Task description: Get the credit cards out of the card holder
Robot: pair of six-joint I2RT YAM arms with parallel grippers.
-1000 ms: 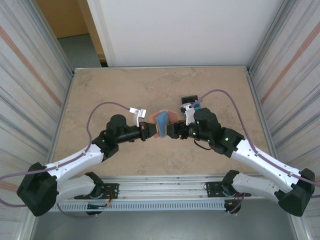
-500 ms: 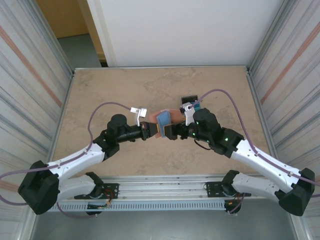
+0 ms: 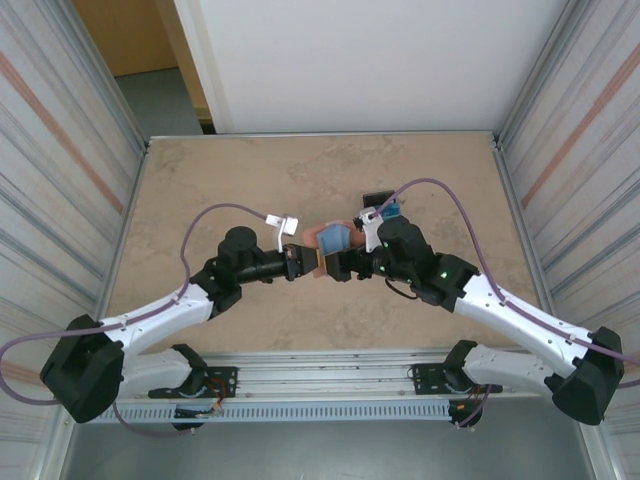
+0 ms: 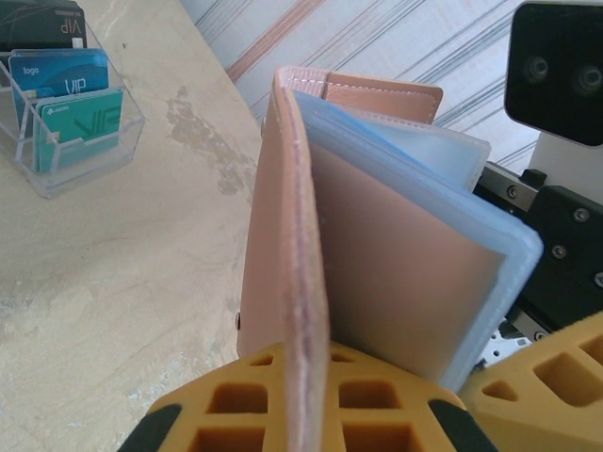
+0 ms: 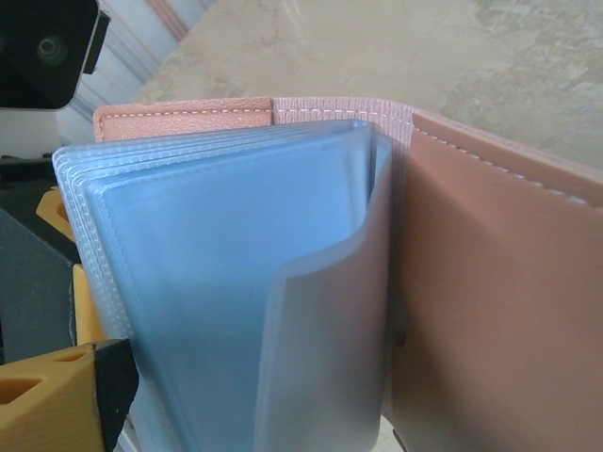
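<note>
1. Mid-table, above the stone-patterned tabletop [image 3: 230, 180], both arms meet nose to nose with the wallet [image 3: 335, 238] raised between them.
2. Over on the left gripper [image 3: 312, 262], the yellow jaws are clamped on the wallet's pink cover [image 4: 292, 282], holding it on edge and open.
3. Pale blue sleeves [image 5: 217, 282] fan out, and one curls loose.
4. Now the right gripper [image 3: 345, 265]: one yellow finger [image 5: 42, 400] sits beside the sleeves. It's wide open, not gripping.
5. Off to the side, a clear stand [image 4: 66, 177] holds a blue card [image 4: 61, 75] and a teal card [image 4: 80, 122].
</note>
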